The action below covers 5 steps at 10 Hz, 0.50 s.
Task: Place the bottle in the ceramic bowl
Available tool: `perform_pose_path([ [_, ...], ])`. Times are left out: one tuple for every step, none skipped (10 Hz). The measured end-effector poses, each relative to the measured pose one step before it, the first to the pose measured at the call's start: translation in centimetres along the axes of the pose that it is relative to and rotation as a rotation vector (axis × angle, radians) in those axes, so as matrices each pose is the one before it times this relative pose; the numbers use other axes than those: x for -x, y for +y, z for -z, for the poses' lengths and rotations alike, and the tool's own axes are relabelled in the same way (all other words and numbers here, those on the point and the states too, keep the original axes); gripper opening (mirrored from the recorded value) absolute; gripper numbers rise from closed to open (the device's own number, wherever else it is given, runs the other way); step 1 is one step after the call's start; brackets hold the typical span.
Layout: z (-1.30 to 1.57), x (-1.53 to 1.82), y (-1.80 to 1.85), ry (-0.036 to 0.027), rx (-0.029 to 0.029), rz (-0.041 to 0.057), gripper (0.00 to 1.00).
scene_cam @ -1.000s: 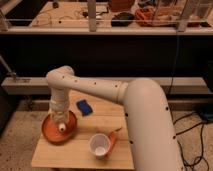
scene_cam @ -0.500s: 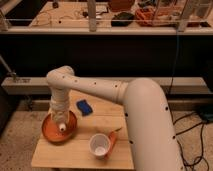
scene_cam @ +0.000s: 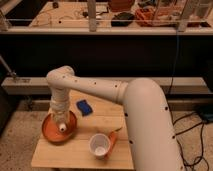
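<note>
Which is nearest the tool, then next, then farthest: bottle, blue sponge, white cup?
The tool hangs over the bowl.
1. Bottle: just under it, in the bowl.
2. Blue sponge: mid-table, farther back.
3. White cup: table's front edge.

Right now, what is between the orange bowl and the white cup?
Only bare wooden table lies between the bowl and the white cup in the camera view. The claw hangs over the bowl, at the bottle.

1. Light from above, warm; top shelf point(scene_cam: 65, 17) brightest; no hard glare.
2. Behind table point(scene_cam: 75, 152) near black; floor point(scene_cam: 20, 135) dim at L and R.
3. Arm point(scene_cam: 145, 105) lit pale, evenly; gripper point(scene_cam: 61, 119) low over bowl point(scene_cam: 47, 131), same light; table mid-bright w/ only soft shadows.
</note>
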<state>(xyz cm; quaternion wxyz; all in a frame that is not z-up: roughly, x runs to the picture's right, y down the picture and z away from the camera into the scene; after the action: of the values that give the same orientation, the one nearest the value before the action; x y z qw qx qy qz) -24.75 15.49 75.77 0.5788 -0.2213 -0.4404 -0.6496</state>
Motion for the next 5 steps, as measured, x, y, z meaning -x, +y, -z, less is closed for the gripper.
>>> perform_pose_path([
  [0.003, -0.008, 0.019, -0.00012, 0.00023, -0.00102, 0.23],
  [-0.015, 0.000, 0.007, -0.00022, 0.00027, -0.00091, 0.23],
  [-0.009, -0.003, 0.002, -0.00001, 0.00034, -0.00035, 0.23],
  [-0.059, -0.006, 0.047, -0.00104, 0.00098, -0.00095, 0.23],
  [0.021, -0.013, 0.028, 0.00004, 0.00084, -0.00098, 0.25],
])
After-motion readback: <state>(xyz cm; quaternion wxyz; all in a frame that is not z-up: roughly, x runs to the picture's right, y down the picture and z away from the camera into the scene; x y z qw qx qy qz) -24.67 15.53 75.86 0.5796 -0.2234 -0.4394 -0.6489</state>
